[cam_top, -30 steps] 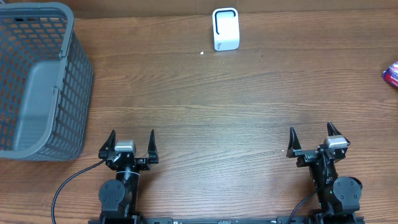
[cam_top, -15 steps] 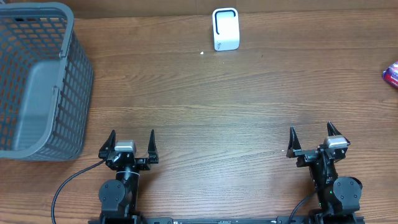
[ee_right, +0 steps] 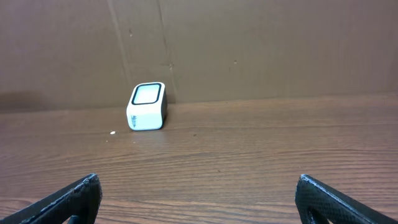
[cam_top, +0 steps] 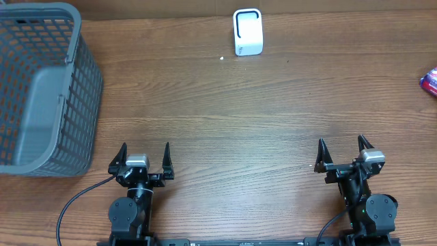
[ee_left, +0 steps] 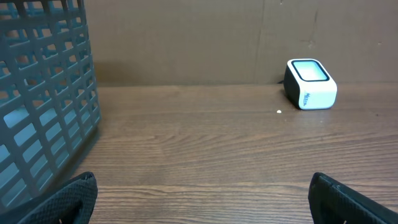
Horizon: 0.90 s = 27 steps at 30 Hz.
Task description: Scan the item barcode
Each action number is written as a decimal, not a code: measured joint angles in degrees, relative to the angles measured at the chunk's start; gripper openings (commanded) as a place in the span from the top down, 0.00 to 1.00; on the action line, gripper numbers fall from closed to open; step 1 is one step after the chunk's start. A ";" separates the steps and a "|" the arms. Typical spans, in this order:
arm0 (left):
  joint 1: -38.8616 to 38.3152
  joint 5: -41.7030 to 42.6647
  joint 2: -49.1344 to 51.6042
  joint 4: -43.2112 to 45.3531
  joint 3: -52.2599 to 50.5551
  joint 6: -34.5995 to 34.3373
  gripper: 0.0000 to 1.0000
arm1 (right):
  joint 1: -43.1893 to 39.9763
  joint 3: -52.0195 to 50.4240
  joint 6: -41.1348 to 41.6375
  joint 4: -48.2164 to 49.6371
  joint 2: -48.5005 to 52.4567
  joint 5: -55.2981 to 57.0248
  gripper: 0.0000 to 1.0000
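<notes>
**Entry: table scene, barcode station**

1. Writing and labels
- Scanner point(cam_top: 247, 31): a short line of dark lettering on its white side, seen from the left wrist camera, too small to read.
- Item point(cam_top: 430, 83): no label or barcode can be made out.

2. Item (task thing)
- Place: well apart from the scanner, far to its right and somewhat nearer the arms, lying on the table point(cam_top: 225, 116) at the very edge of the overhead view.
- Heading and long axis: cannot be told, since only a small corner shows.
- Look: a purple-blue wrapper with a patch of red or pink.
- Neither wrist camera shows it.

3. Scanner (landmark)
- A small white block with rounded corners, standing against the brown cardboard wall point(ee_right: 249, 50) at the far side of the table.
- A pale window framed in black faces upward.
- From overhead its longer side runs away from the arms.
- A tiny white speck point(cam_top: 222, 58) lies just beside it, on its left and towards the arms.

4. Basket point(cam_top: 85, 102)
- Grey plastic lattice, well to the left of the scanner.

5. Grippers
- Left gripper point(cam_top: 145, 146): on the near side of the table from the scanner and to its left, fingers spread wide apart, holding nothing.
- Right gripper point(cam_top: 341, 141): on the near side and to the scanner's right, fingers likewise wide apart and empty.
- Both are well apart from the scanner and from the item
</notes>
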 measured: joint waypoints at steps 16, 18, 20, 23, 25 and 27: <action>0.00 0.00 0.00 0.00 0.00 0.00 0.01 | 0.00 0.00 -2.45 -0.04 0.00 0.02 0.00; 0.00 0.00 0.00 0.00 0.00 0.00 0.00 | 0.00 0.00 -2.47 -0.04 0.00 0.02 0.00; 0.00 0.00 0.00 0.00 0.00 0.00 0.00 | 0.00 0.00 -2.49 -0.04 0.00 0.02 0.00; 0.00 0.00 0.00 0.00 0.00 0.00 0.00 | 0.00 0.00 -2.49 -0.02 0.00 0.02 0.00; 0.00 0.00 0.00 0.00 0.00 0.00 0.00 | 0.00 0.00 -2.47 -0.02 0.00 0.04 0.00; 0.00 0.00 0.02 0.00 0.00 0.00 0.00 | 0.00 0.00 -2.45 -0.02 0.00 0.04 0.00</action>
